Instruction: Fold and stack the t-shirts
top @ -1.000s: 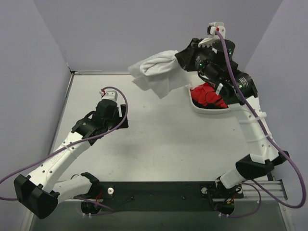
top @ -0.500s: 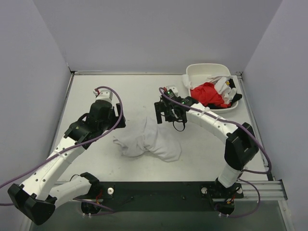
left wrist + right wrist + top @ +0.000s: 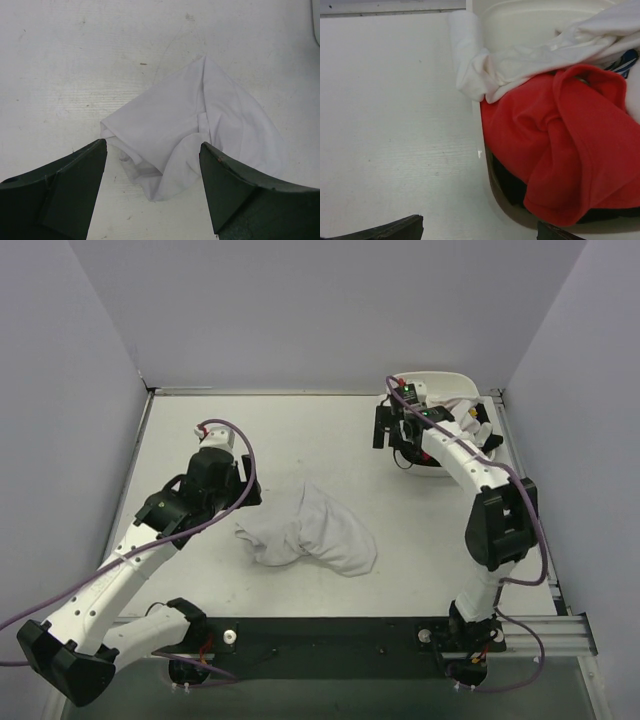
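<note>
A crumpled white t-shirt lies loose on the table's middle; in the left wrist view the white t-shirt is a wrinkled heap just ahead of the fingers. My left gripper hovers at its left edge, open, holding nothing. My right gripper is open over the table beside the tub's left rim, also holding nothing. Inside the tub lie a bright red t-shirt and a white t-shirt that drapes over the rim.
The white plastic tub stands at the back right corner, largely covered by the right arm; its wall curves close to the right fingers. Dark cloth shows under the red shirt. Grey walls enclose the table.
The right gripper let go of the white t-shirt, which dropped onto the table's middle. The right arm then swung back to the tub. The left arm shifted slightly.
</note>
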You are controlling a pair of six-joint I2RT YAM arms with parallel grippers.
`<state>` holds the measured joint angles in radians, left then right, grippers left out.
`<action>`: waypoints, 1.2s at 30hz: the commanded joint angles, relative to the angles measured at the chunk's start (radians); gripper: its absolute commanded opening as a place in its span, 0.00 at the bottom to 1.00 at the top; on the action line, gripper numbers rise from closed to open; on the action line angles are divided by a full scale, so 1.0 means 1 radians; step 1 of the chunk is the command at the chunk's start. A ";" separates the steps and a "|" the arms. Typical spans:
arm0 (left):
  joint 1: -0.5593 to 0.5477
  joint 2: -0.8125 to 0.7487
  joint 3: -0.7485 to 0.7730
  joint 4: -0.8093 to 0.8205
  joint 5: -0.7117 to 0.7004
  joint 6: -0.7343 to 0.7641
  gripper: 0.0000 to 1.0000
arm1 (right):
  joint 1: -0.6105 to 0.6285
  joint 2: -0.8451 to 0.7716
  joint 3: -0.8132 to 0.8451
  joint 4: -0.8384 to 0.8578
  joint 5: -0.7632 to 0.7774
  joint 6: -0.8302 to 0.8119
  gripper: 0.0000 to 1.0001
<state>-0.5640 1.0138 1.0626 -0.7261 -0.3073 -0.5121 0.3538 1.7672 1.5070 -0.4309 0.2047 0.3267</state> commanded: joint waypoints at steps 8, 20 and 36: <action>-0.005 0.012 0.031 0.014 -0.015 0.001 0.84 | -0.042 0.256 0.194 -0.042 -0.093 -0.074 0.92; -0.005 0.014 0.046 -0.006 -0.039 0.020 0.84 | -0.093 0.400 0.274 -0.045 -0.068 -0.087 0.23; -0.005 0.029 0.051 -0.003 -0.035 0.035 0.84 | -0.236 0.429 0.305 -0.089 -0.050 -0.074 0.00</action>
<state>-0.5640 1.0328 1.0630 -0.7330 -0.3359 -0.4881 0.1864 2.1826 1.7882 -0.4393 0.1429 0.2420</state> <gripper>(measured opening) 0.844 0.130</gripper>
